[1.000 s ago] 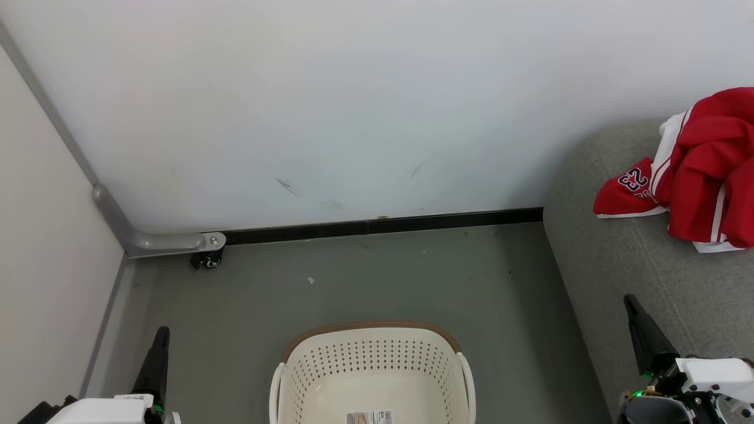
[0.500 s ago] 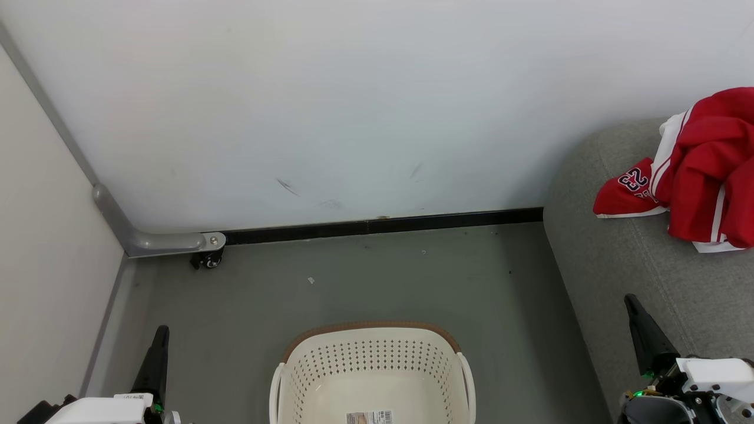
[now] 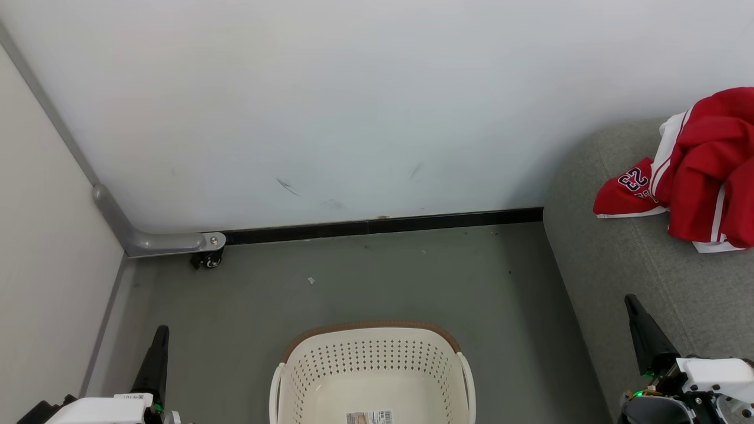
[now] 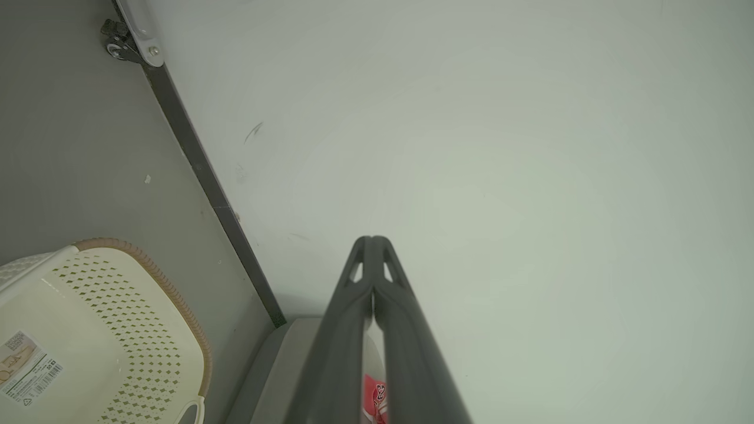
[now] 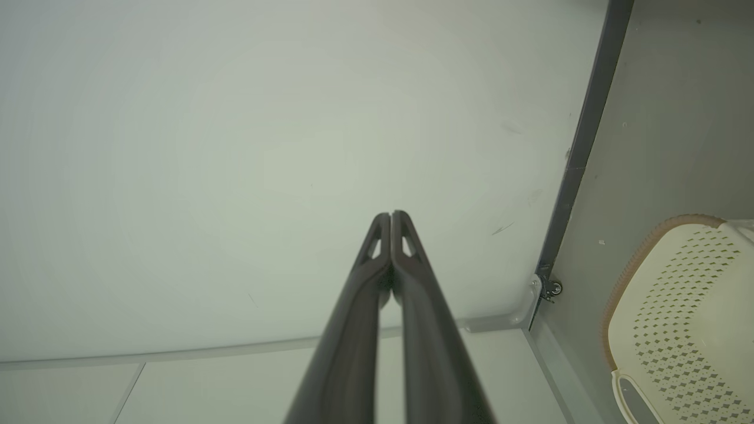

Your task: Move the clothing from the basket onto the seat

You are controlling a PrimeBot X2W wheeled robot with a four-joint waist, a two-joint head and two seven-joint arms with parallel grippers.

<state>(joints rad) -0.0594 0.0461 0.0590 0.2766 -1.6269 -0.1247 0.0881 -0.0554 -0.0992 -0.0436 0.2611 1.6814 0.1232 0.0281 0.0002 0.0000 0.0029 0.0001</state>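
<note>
I'm comparing this with the last second and nothing is moving: both arms are staying parked and the heap is lying as it was, so I'm judging the transfer finished, or nearly. Going down in size, I'm looking at one pale wall (image 3: pixel 353 106) across 12 o'clock and one grey floor (image 3: pixel 353 277) below it. One seat (image 3: pixel 636 277) is filling 3 o'clock, and one basket (image 3: pixel 371 356) is sitting on the floor at 6 o'clock. The part of its inside that I'm seeing is holding a single label (image 3: pixel 369 417) and no cloth. The clothing (image 3: pixel 707 165) is resting on the seat at 2 o'clock, well apart from the basket, as one red heap. I'm guessing two garments, one showing "23", but the folds are hiding the count. Two grippers are waiting low: the left gripper (image 3: pixel 161 333) at 7 o'clock and the right gripper (image 3: pixel 630 301) at 4 o'clock, each clenched tight on nothing. One caster (image 3: pixel 207 259) is sitting at the skirting at 9 o'clock.
</note>
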